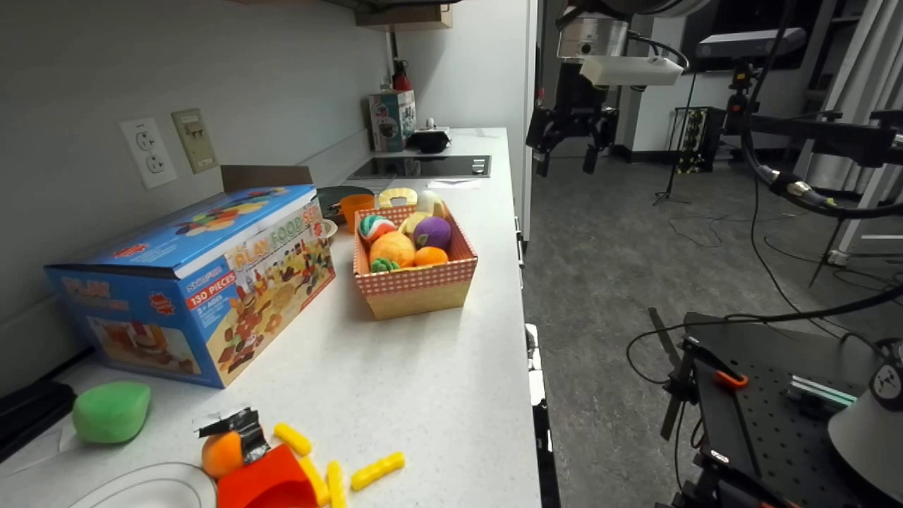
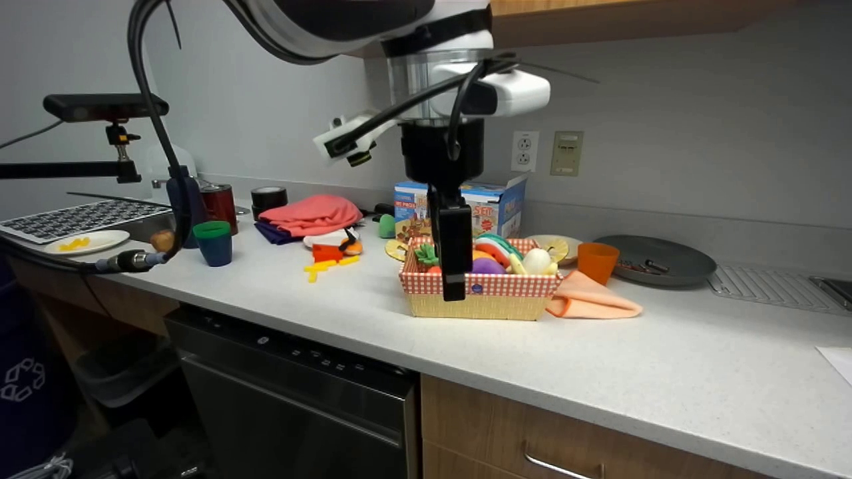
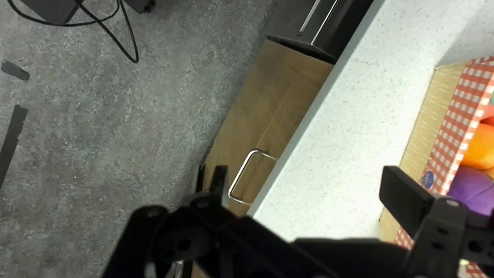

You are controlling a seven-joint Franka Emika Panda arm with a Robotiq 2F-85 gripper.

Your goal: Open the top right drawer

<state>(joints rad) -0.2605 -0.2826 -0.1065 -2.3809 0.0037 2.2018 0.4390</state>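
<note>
No drawer with a white front shows; the top right drawer has a wood front. Under the counter is a shut wood-fronted drawer (image 2: 479, 412) with a silver bar handle (image 2: 559, 469). In the wrist view its handle (image 3: 242, 173) lies beside the left finger, below the counter edge. My gripper (image 3: 307, 173) is open and empty, its fingers wide apart. In an exterior view the gripper (image 1: 566, 164) hangs pointing down, apart from everything. In an exterior view the gripper (image 2: 454, 293) shows side-on, overlapping the basket in the picture.
A checked basket (image 2: 492, 309) of toy food stands on the white counter (image 2: 699, 372). A dark dishwasher (image 2: 293, 399) is left of the wood fronts. A blue toy box (image 1: 261, 275), pan (image 2: 665, 253) and orange cup (image 2: 597, 261) stand farther back. An overhead cabinet (image 2: 599, 16) hangs above.
</note>
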